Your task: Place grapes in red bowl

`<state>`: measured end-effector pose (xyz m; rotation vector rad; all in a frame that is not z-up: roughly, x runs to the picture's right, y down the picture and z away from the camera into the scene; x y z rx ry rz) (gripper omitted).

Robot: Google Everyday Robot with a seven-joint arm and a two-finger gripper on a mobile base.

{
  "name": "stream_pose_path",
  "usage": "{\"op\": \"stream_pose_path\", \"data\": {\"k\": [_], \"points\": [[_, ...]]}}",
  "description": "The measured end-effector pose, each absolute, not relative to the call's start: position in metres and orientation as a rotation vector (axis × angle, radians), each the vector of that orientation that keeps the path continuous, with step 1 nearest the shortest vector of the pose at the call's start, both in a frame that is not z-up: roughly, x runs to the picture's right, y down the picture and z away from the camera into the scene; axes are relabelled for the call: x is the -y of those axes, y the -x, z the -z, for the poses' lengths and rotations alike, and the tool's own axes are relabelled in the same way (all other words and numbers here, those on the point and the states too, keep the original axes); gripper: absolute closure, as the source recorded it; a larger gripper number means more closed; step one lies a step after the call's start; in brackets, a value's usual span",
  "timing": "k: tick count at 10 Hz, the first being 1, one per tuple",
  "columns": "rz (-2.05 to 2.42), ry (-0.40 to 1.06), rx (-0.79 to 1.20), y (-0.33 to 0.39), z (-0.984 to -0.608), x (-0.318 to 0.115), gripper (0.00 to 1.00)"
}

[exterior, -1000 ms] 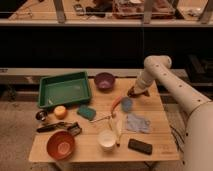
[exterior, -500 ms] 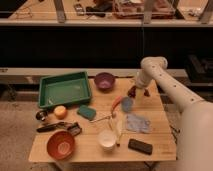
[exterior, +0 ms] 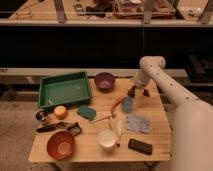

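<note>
The end effector (exterior: 138, 93) hangs over the far right part of the desk (exterior: 150, 135), just beyond the orange-red carrot-like piece (exterior: 116, 103). Its jaws are apart, with nothing between them that I can make out.

The grapes (exterior: 41, 115) appear to be the dark lumpy cluster at the right of the desk, close to the end effector. The cluster shows no clear long axis, so I judge the approach angle matters little. The carry matters more, since the single arm has to cross the whole desk toward the left of the view.

The red bowl (exterior: 61, 145) sits well apart from the grapes, at the front left corner. Its pale bottom is bare, so it holds nothing. The purple bowl (exterior: 104, 81) looks empty too. The green tray (exterior: 65, 90) shows its bare floor apart from a faint speck I cannot identify. What the white cup (exterior: 106, 140) holds I cannot tell
</note>
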<state>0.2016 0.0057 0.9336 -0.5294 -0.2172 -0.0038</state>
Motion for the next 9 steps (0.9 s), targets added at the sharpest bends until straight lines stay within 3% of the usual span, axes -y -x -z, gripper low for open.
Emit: {"op": "stream_pose_path", "data": {"k": [9], "points": [[-0.027,0.598,0.199,-0.221,-0.958,-0.026,0.20]]}}
